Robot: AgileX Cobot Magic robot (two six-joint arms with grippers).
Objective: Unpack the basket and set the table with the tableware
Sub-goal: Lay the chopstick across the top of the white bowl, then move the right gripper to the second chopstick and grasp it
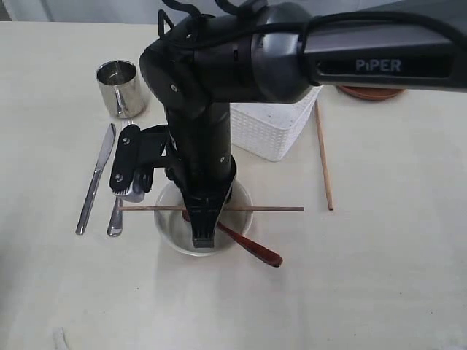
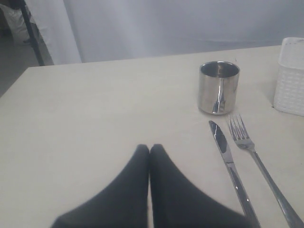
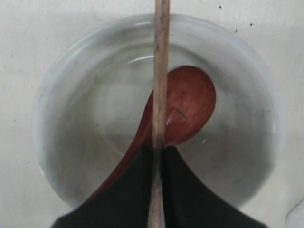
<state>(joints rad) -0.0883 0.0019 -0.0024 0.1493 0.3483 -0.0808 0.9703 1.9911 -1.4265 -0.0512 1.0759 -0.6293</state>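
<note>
Only readable writing here is "PiPER" in pale letters on the dark arm (image 1: 378, 65) stretching in over the scene.

The right fingers (image 3: 142, 161) are clamped on a thin wooden chopstick (image 1: 270, 209), which sits pinched between them and runs straight across above the bowl (image 1: 169, 232). Can't tell if the stick touches the rim. The bowl is pale, round and smooth-glazed, sitting on the plain cream counter (image 1: 379, 277). Inside it is the head of a glossy reddish-brown spoon (image 1: 252, 249), with its handle poking out over the rim on the near-right side.

Going by the exterior view:
- Just left of the bowl: steel fork (image 2: 244, 137), then a steel knife (image 1: 97, 177) further out, lying side by side.
- Back-left of the bowl: shiny steel cup (image 1: 120, 87), plain cylinder, upright.
- Behind the bowl, a bit right: white plastic basket (image 1: 273, 127) with lattice sides.
- Right of the bowl: second chopstick (image 1: 323, 157), flat on the counter, roughly crosswise to the held one.
- Far back-right of the bowl, past the basket: a brown round plate (image 1: 371, 93), mostly hidden by the arm.

The left fingers (image 2: 142, 159) are pressed together with nothing between them, above bare counter.
</note>
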